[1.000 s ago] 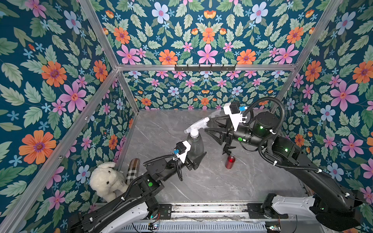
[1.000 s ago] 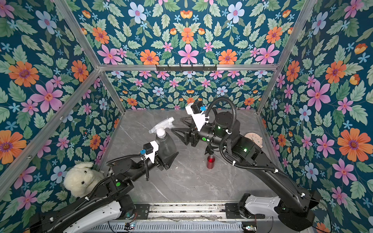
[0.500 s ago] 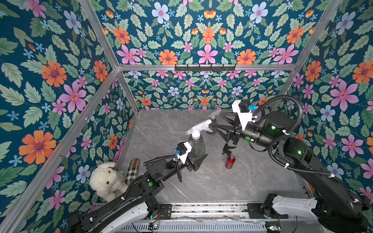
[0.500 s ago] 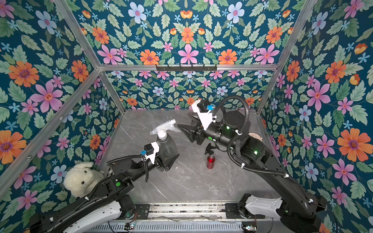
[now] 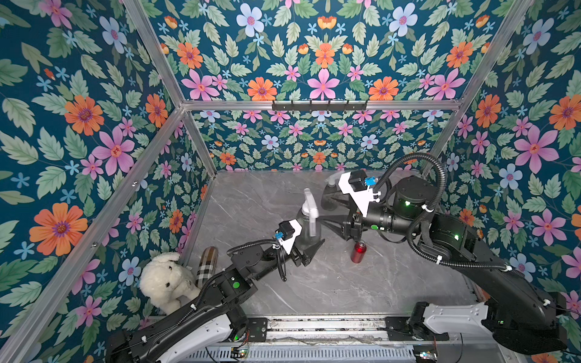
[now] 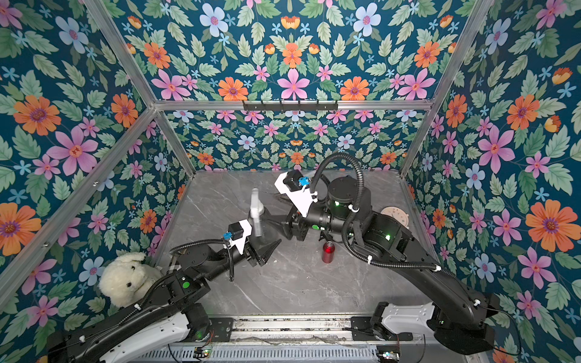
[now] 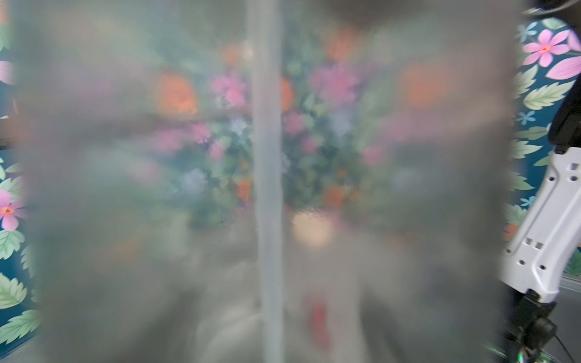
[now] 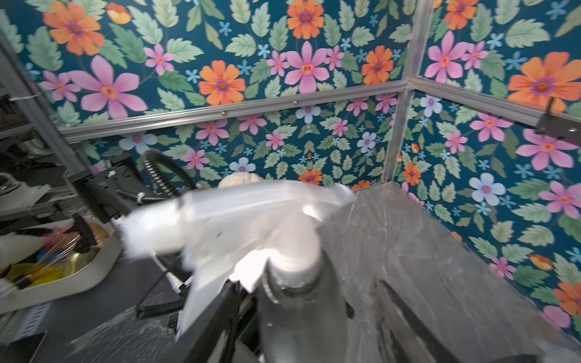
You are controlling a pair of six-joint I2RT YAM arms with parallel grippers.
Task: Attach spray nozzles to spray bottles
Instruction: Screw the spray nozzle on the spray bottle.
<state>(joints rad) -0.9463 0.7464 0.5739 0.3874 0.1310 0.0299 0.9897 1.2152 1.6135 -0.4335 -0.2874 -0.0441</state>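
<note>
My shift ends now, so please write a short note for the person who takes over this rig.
Left gripper: shut on a grey bottle.
Right gripper: open, jaws either side of its neck; the whitish nozzle sits on it, tightness unclear.
At the back, the second grey bottle, half hidden, seems to wear a nozzle.
The red bottle stands with bare neck; black nozzle not clearly seen.
To do: finish this one, then red.

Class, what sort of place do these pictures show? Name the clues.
Probably a robot test booth: left arm and right arm on a rail, floral-papered walls on an aluminium frame.
</note>
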